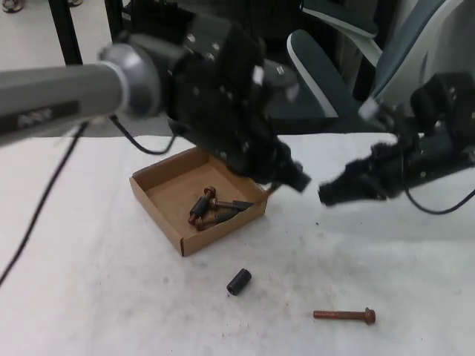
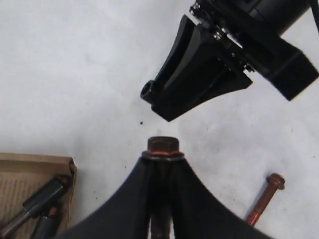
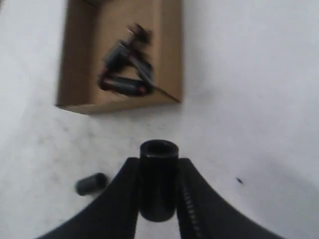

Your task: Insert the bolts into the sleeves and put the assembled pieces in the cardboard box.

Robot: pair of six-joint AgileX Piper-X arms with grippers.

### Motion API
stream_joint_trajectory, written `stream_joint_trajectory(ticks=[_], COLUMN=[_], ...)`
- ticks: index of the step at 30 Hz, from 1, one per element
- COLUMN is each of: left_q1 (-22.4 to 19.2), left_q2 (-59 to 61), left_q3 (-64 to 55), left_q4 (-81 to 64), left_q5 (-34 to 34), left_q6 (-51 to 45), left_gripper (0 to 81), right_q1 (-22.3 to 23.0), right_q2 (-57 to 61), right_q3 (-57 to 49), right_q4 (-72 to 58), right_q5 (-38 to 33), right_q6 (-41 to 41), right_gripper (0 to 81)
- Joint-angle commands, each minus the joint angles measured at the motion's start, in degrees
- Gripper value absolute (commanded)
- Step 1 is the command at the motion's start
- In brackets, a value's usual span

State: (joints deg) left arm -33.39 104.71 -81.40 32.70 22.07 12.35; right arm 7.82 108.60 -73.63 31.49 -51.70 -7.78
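Left wrist view has the left claw [image 2: 163, 162] closed on a bolt [image 2: 163, 146]. The hex head stands just past the fingertips and the shank runs back between the fingers, so its far end is hidden. In the right wrist view the right claw [image 3: 158, 162] grips a sleeve [image 3: 158, 174] by its sides, with the open bore sticking out beyond the tips.

Both parts look like small, rigid metal pieces, light enough for either claw, and neither should bend or crush. Slip is the likelier trouble: the shank and the sleeve wall are smooth and round, so each could twist or slide under a sideways push. My judgement is that the sleeve is best held mid-body, as it is now, leaving the bore free. The bolt is best held close under the head, so the shank can enter.

The two claws face each other above the table [image 1: 386, 259], just beside the box [image 1: 159, 174]. The sleeve mouth is near the bolt head but apart from it and off to one side, so they do not look lined up.

Assembled pieces [image 1: 208, 208] lie in the box. A loose sleeve [image 1: 238, 282] and a loose bolt [image 1: 344, 315] lie on the table, well apart from both claws.
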Motion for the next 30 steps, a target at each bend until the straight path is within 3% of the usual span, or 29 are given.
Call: stream_joint_trajectory(ticks=[1, 8, 18, 25, 30], left_q1=[2.1, 6.7, 13.0, 13.5, 13.5], left_q2=[-3.3, -7.3, -9.8, -9.8, -9.8], left_q3=[-0.2, -0.4, -0.5, -0.5, -0.4], left_q4=[-3.9, -8.7, -19.6, -21.6, -21.6], left_q5=[5.7, 11.0, 26.6, 36.1, 39.2], left_q6=[-4.3, -8.5, -18.7, -15.3, -13.2], left_gripper=[0.8, 0.8, 0.8, 0.8, 0.8], right_q1=[-0.2, -0.1, 3.1, 8.8, 10.2], right_q2=[-2.0, -5.9, -8.5, -8.5, -8.5], right_q3=[-0.2, 0.1, 0.1, 0.1, 0.1], right_q4=[-1.5, -0.9, -0.7, -2.6, -7.4], right_q5=[-6.2, -18.8, -21.2, -20.9, -17.5], right_q6=[-1.5, -9.8, -10.7, -10.7, -10.7], right_gripper=[0.2, 0.2, 0.2, 0.2, 0.2])
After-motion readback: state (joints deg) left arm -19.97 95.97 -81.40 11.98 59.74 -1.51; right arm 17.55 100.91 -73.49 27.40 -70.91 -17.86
